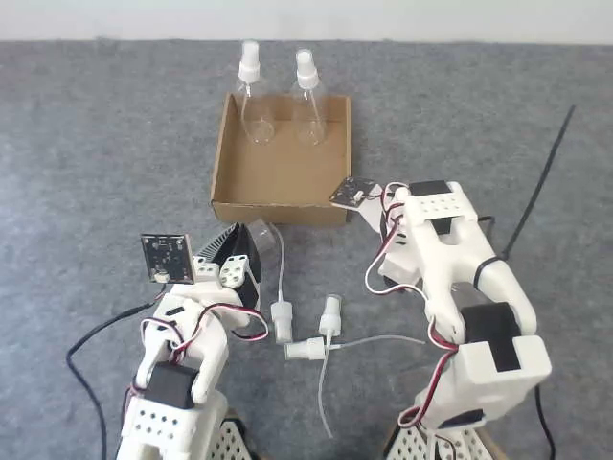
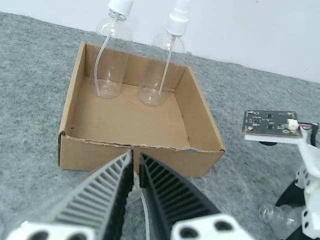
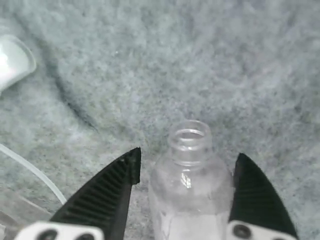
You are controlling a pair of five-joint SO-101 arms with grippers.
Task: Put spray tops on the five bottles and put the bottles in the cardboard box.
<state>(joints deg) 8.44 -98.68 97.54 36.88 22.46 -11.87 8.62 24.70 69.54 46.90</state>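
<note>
The cardboard box (image 1: 222, 144) sat open on the grey carpet (image 1: 105, 144), towards the far side. Two bottles stood upright inside it against the far wall, side by side, each with a spray top on: one bottle (image 1: 257, 113) and the other bottle (image 1: 308, 113).

The left gripper (image 2: 135, 156) hung just short of the box's near wall, its fingers (image 2: 100, 200) pressed almost together with only a thin slit between them. Something clear lay under the tips, and a thin tube ran beside them. It might have been another bottle, but the view was too poor to say, or to tell whether anything was pinched.

The right gripper (image 3: 189, 157) was spread wide, low over the carpet, with a finger on each side of an open bottle (image 3: 192, 192). This bottle had no top, and a gap showed between it and the left finger only.

Three loose spray tops lay on the carpet between the two arms, near one another, tubes trailing: one spray top (image 1: 283, 321), a second spray top (image 1: 330, 314), and a third spray top (image 1: 305, 350).
</note>
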